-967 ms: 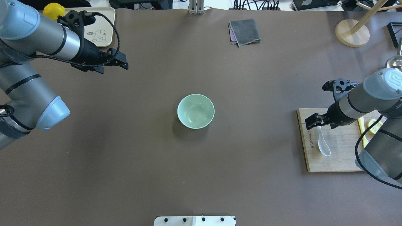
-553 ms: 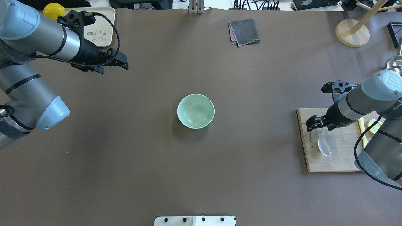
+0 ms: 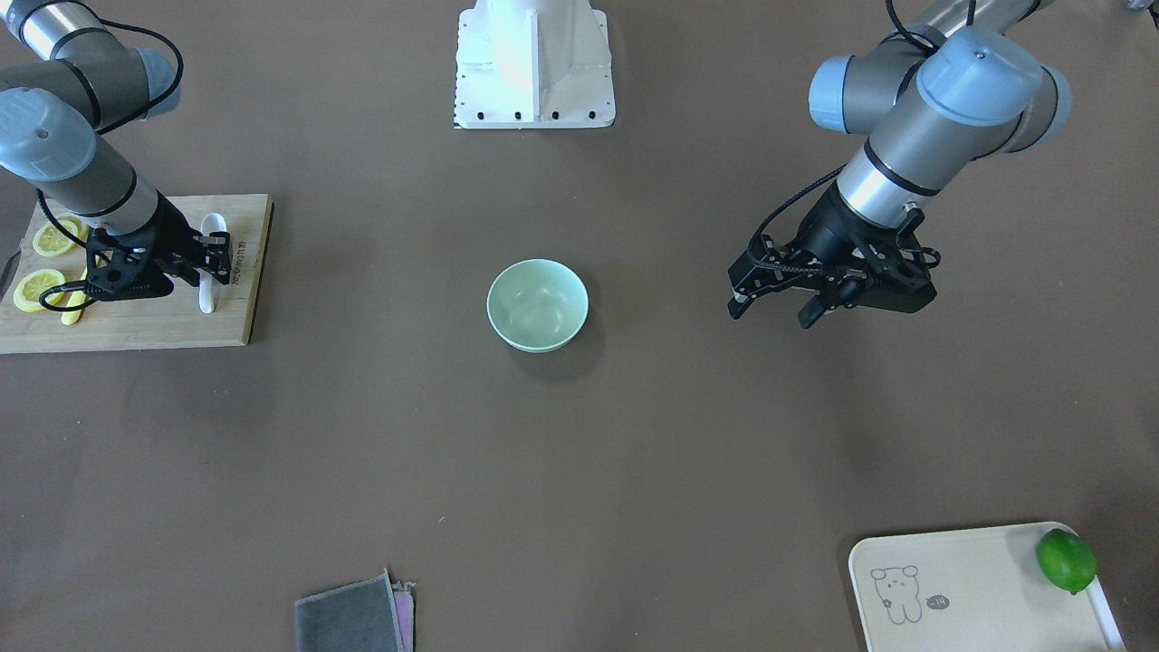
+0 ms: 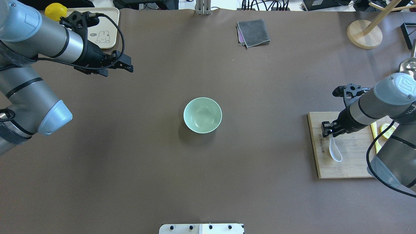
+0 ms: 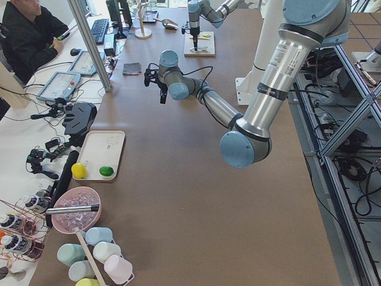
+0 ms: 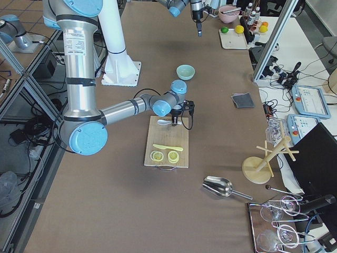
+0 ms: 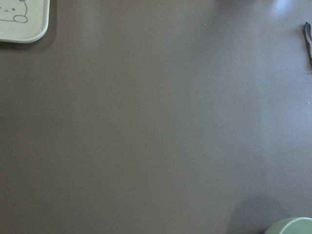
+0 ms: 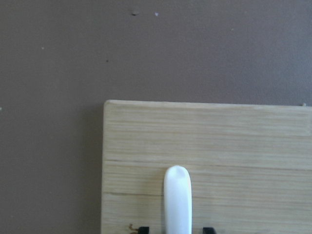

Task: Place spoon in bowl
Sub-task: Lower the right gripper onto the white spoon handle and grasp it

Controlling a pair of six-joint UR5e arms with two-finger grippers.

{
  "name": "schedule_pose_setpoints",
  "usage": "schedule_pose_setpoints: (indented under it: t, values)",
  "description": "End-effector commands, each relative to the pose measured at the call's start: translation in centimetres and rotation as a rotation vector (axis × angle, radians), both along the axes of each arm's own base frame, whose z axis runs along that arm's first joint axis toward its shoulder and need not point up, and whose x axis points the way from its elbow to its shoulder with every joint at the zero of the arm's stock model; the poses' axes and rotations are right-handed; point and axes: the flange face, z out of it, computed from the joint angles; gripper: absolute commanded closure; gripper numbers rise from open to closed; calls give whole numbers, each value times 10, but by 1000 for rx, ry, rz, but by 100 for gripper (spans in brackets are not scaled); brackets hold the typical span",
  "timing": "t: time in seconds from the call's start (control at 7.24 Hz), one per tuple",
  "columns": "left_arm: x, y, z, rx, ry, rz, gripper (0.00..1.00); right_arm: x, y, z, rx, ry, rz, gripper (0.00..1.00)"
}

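**Brown table (image 4: 208, 182), viewed from overhead**
The mint-green bowl (image 4: 202, 115) sits at the dial's centre. A wooden cutting board (image 4: 344, 169) lies at three o'clock, a folded grey cloth (image 4: 253, 32) at one, a round wooden stand base (image 4: 364, 34) at two, and a cream tray (image 4: 113, 32) between ten and eleven.

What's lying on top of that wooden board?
A white spoon, lemon slices and a yellow knife lie on the wooden board. The right gripper hangs over the spoon's handle, and the arm hides part of the board, so anything beneath cannot be seen.
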Motion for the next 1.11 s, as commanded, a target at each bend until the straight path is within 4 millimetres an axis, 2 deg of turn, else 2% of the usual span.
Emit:
schedule_pose_setpoints:
  t: [0.0, 0.14, 0.28, 0.41, 0.55, 0.69, 0.83, 0.97]
  values:
    - [0, 1, -1, 0, 2, 2, 2, 0, 0, -2, 2, -4, -1, 100]
    - [0, 1, -1, 0, 4, 1, 2, 0, 1, -9, 5, -18, -8, 100]
    - [-1, 1, -2, 3, 5, 0, 2, 4, 6, -35, 26, -60, -15, 100]
    - [-1, 1, -1, 2, 4, 0, 2, 27, 2, -63, 34, -116, 2, 100]
    - [-2, 3, 4, -2, -1, 1, 2, 41, -2, -89, 41, -141, 20, 100]
    - [-6, 5, 9, 1, 1, 0, 2, 38, -13, -126, 74, -177, 43, 100]
    - [-12, 11, 32, 47, -22, 27, 2, 21, -33, -176, 62, -233, 112, 100]
    - [-28, 14, 62, 109, -68, 55, 2, 2, -53, -223, 45, -267, 186, 100]
